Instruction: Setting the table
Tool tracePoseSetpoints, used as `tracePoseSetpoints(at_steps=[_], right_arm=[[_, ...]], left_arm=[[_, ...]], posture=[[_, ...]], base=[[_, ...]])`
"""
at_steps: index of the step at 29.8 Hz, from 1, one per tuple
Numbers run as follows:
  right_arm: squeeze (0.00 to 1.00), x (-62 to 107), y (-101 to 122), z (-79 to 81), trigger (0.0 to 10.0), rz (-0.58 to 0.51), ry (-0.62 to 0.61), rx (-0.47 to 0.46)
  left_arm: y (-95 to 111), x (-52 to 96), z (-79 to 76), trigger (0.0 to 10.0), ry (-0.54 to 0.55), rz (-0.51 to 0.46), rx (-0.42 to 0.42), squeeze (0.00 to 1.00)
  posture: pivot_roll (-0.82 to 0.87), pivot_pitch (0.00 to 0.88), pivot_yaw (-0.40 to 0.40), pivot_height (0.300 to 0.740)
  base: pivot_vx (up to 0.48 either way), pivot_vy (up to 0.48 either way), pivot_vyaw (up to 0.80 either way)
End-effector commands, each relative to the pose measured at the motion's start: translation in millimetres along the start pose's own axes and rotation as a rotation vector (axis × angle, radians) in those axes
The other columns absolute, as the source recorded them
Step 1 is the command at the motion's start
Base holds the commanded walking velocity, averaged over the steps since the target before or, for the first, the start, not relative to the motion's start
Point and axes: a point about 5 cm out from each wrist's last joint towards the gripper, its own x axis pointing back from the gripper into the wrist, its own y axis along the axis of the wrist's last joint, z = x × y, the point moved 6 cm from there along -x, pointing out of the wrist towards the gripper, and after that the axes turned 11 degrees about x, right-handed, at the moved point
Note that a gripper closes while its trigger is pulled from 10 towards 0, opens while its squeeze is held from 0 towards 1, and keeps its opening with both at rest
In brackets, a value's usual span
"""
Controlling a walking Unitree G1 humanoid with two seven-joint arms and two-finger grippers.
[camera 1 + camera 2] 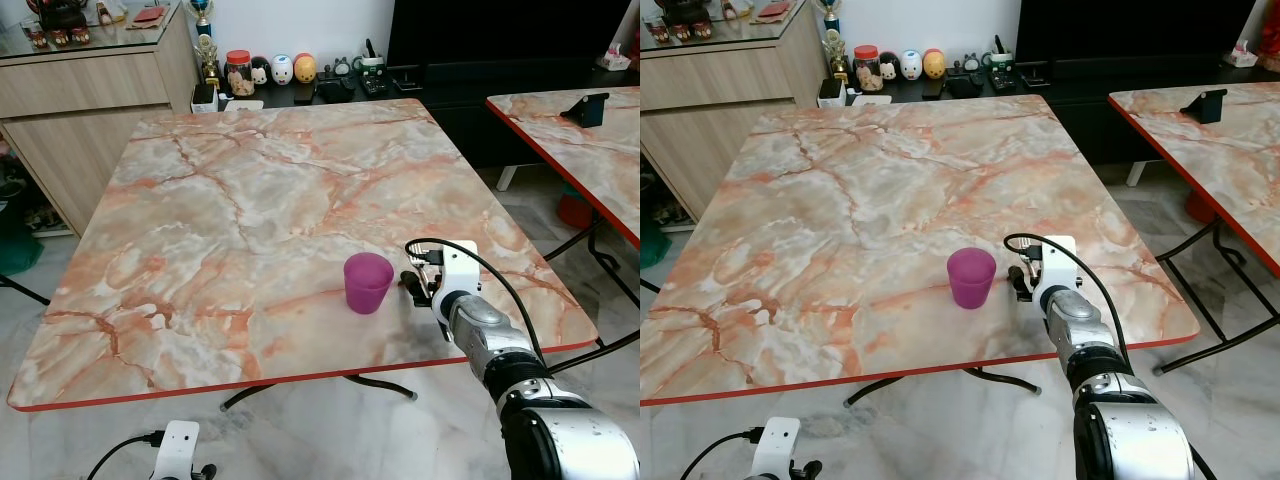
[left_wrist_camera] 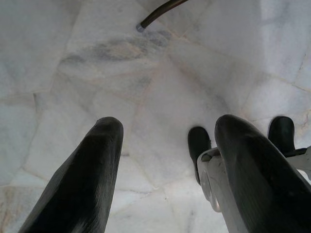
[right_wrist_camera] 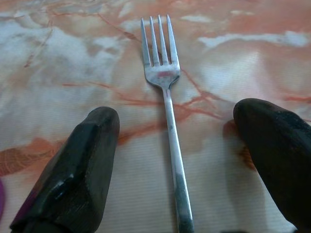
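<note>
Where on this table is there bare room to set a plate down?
The marble table is bare from the purple cup to its far and left edges. It is crowded only near the right front corner: cup, fork, right gripper.

Cup (image 1: 368, 282) on table (image 1: 250, 200), near front edge, toward right corner. Fork (image 3: 167, 111) flat on table, right of cup.

Purple cup (image 1: 368, 281) upright, silver fork (image 3: 167, 116) flat beside

Fork (image 3: 167, 111) handle's lower end cut off by the frame (also hidden behind the right end effector (image 1: 418, 283) from overhead)
</note>
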Motion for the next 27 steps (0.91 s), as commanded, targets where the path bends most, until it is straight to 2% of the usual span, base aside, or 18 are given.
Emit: tracePoseSetpoints(at_steps=[1,5,6,7,8,13,27], right_arm=[[0.00,-0.5,-0.8,2.3,10.0,0.002,0.000,-0.001],[0.00,-0.5,-4.6,4.0,10.0,0.009,0.002,-0.001],[0.00,-0.5,-4.9,4.1,8.8,0.009,0.002,-0.002],[0.00,-0.4,-5.8,4.2,3.3,0.011,0.001,-0.002],[0.00,-0.4,-7.7,5.4,0.0,0.016,0.004,0.004],[0.00,-0.3,-11.8,10.5,0.0,0.027,0.020,0.021],[0.00,0.6,-20.3,11.1,0.0,0.046,0.018,0.046]], left_arm=[[-6.8,0.9,0.4,10.0,-0.001,0.019,0.004,0.00],[-7.1,0.9,0.1,10.0,-0.002,0.019,0.005,0.00],[-7.1,0.9,0.1,10.0,-0.002,0.019,0.005,0.00],[-7.3,0.9,0.0,10.0,-0.003,0.020,0.007,0.00],[-7.5,0.9,-0.2,10.0,-0.004,0.021,0.008,0.00],[-7.8,0.9,-0.3,10.0,-0.005,0.023,0.010,0.00],[-9.1,1.1,-1.0,10.0,-0.012,0.029,0.013,0.00]], posture=[[0.02,0.000,0.005,0.740],[0.02,0.000,0.005,0.740],[0.02,0.000,0.005,0.740],[0.02,0.000,0.005,0.740],[0.02,0.000,0.004,0.740],[0.02,0.000,0.004,0.740],[0.02,0.000,0.002,0.740]], base=[[0.000,0.000,0.00],[0.000,0.000,0.00],[0.000,0.000,0.00],[0.000,0.000,0.00],[0.000,0.000,0.00],[0.000,0.000,0.00],[0.000,0.000,0.00]])
